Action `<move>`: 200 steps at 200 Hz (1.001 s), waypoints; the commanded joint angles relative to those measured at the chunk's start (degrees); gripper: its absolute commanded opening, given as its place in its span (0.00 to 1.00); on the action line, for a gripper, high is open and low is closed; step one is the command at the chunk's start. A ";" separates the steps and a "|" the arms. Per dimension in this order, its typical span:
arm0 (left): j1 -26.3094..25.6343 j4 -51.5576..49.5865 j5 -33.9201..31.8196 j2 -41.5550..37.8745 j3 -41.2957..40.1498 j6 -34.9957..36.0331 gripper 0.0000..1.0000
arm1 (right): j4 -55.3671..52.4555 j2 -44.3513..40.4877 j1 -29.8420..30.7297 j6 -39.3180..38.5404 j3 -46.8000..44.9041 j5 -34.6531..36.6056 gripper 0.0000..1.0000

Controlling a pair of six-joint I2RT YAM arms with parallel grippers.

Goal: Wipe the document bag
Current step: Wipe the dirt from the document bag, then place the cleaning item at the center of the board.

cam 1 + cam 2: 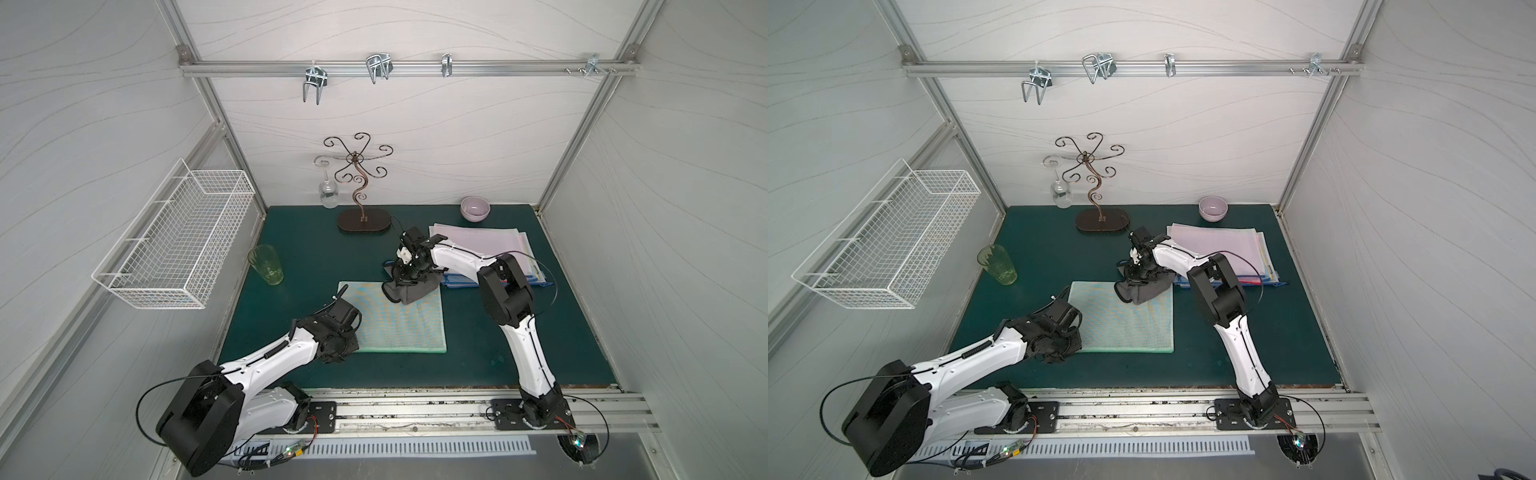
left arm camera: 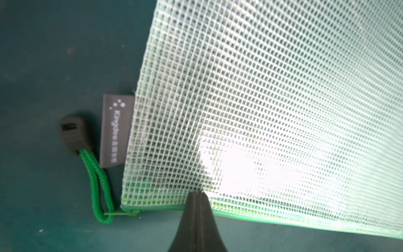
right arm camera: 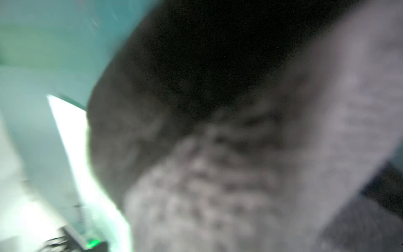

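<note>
Left gripper [image 2: 202, 194] jaws pressed together, tips on the document bag [image 1: 399, 324]; right gripper [image 1: 409, 276] clamped into a grey cloth [image 1: 411, 293].
We see the bag lying flat at the middle of the green mat [image 1: 498, 332]: a square, translucent pouch of white gridded mesh with a green zip edge. The left tips touch it just inside that edge, at its 8 o'clock corner. The soft, nubbly cloth is bunched over its 1 o'clock corner, next to a stack of folders [image 1: 478, 245] at 2 o'clock. We find bare mat along the bag's 6 and 3 o'clock edges. A grey tag [image 2: 116, 131] reads "Kingdee"; the smaller characters after it are too blurred to read. Beside it lie a coiled green cord [image 2: 98, 192] and a dark pull [image 2: 73, 136].
</note>
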 commanded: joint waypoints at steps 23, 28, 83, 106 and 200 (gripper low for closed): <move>0.49 1.68 -0.06 1.82 0.07 0.72 0.00 | -9.17 -8.85 9.08 -6.50 -13.79 0.28 0.00; 0.60 1.83 0.02 2.02 0.10 0.81 0.00 | -9.27 -8.95 10.35 -7.52 -13.76 -2.84 0.00; 0.63 2.15 0.39 3.05 1.08 1.65 0.00 | -5.86 -7.97 11.79 -3.45 -16.14 -9.09 0.00; 0.68 1.70 0.08 2.60 1.19 1.99 0.00 | -6.95 -14.28 5.87 1.17 -27.02 -2.32 0.00; 1.62 2.94 0.94 2.85 2.08 3.16 0.00 | -12.67 -42.66 -10.16 10.19 -48.07 12.52 0.16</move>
